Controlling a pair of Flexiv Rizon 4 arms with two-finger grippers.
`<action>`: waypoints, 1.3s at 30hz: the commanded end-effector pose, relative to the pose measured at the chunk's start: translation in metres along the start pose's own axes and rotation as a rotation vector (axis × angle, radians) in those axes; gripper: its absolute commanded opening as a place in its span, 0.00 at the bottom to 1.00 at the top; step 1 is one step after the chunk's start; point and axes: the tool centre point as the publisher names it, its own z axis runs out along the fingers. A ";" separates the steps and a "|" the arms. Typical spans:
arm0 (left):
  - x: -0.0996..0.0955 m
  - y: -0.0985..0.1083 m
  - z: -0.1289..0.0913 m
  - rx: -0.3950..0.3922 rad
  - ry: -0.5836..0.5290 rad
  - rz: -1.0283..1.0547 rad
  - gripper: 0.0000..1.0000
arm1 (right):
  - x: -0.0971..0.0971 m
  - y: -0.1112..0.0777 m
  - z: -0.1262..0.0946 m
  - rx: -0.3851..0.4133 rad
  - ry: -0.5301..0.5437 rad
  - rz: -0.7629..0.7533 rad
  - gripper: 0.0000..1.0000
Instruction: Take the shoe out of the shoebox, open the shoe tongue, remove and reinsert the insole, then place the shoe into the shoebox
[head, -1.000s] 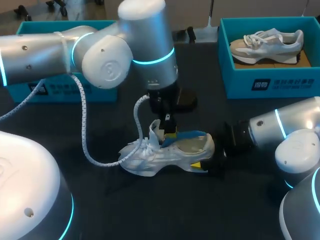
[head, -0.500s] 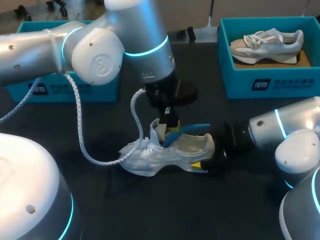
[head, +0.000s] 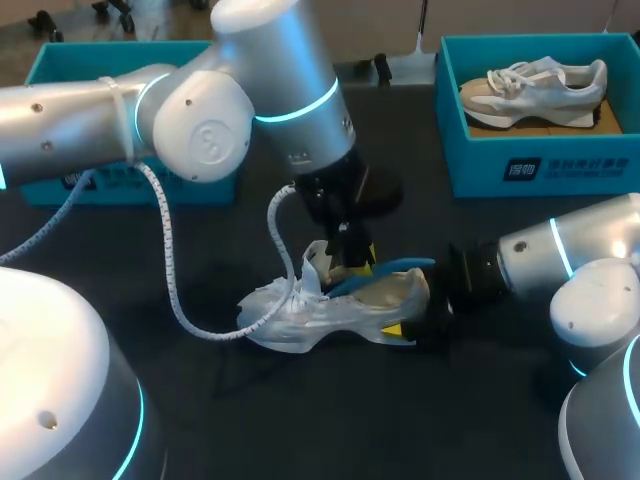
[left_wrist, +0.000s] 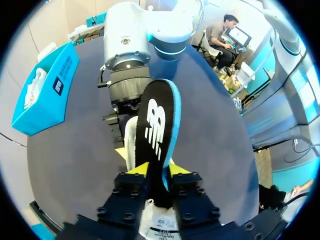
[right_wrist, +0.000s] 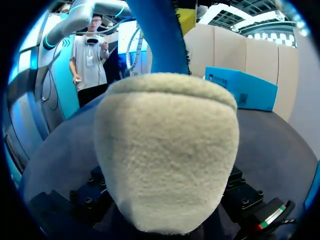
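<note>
A white sneaker (head: 300, 312) stands upright on the dark table. Its beige heel (right_wrist: 165, 150) sits between the fingers of my right gripper (head: 410, 325), which clamp it from both sides; the heel hides the fingertips in the right wrist view. My left gripper (head: 352, 262) hangs over the shoe's opening, just behind the raised tongue. It is opening, letting go of a blue insole (head: 395, 270) with a black top side. The insole slants from the left gripper (left_wrist: 157, 170) toward the heel collar, its far end above the shoe (left_wrist: 131, 145).
A teal shoebox (head: 470, 160) at the back right holds a second white sneaker (head: 535, 90). Another teal box (head: 60, 60) stands at the back left behind my left arm. A white coiled cable (head: 170, 260) loops down from that arm beside the shoe's toe.
My left gripper has shifted right and higher with the insole, whose free end has dropped toward the heel collar. The right arm and the shoe's heel have stayed put.
</note>
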 end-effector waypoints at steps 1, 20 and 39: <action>0.001 0.003 0.002 0.017 -0.001 0.008 0.33 | 0.001 0.000 0.002 0.006 -0.001 0.000 0.00; 0.013 -0.012 0.000 0.240 -0.072 0.095 0.45 | 0.001 0.000 0.002 0.006 -0.001 0.000 0.00; 0.003 -0.015 0.013 0.290 -0.188 0.018 0.47 | 0.001 0.000 0.002 0.006 -0.001 0.000 0.00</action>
